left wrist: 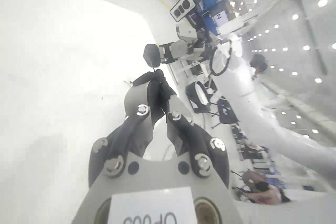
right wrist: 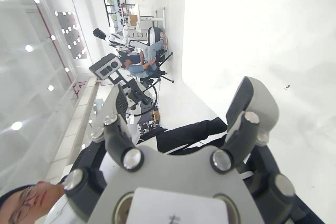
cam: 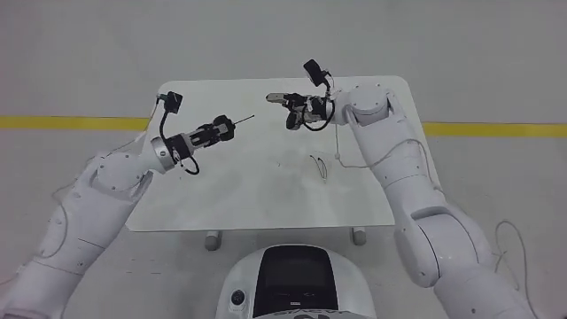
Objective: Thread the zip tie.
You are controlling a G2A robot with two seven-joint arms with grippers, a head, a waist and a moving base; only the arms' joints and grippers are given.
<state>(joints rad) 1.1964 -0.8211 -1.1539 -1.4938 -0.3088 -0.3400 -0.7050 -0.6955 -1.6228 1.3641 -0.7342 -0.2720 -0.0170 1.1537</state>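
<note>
White table (cam: 266, 186) below: left gripper (cam: 228, 128) clamped on zip tie (cam: 244, 120), right gripper (cam: 280, 111) wide open, empty, at its 2 o'clock; best line up tie's free tip before closing.

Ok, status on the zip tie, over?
Left gripper shut on zip tie, tip toward right gripper. Right gripper open, empty. Thin strand on table, not in the way.

Table (cam: 266, 204): 1.
Grippers: 2, both above table: left gripper (cam: 232, 125), right gripper (cam: 282, 111).
Zip tie (cam: 245, 120): 1, above table, pinched in left gripper.
Thin dark looped strand (cam: 320, 167): 1, on table.
</note>
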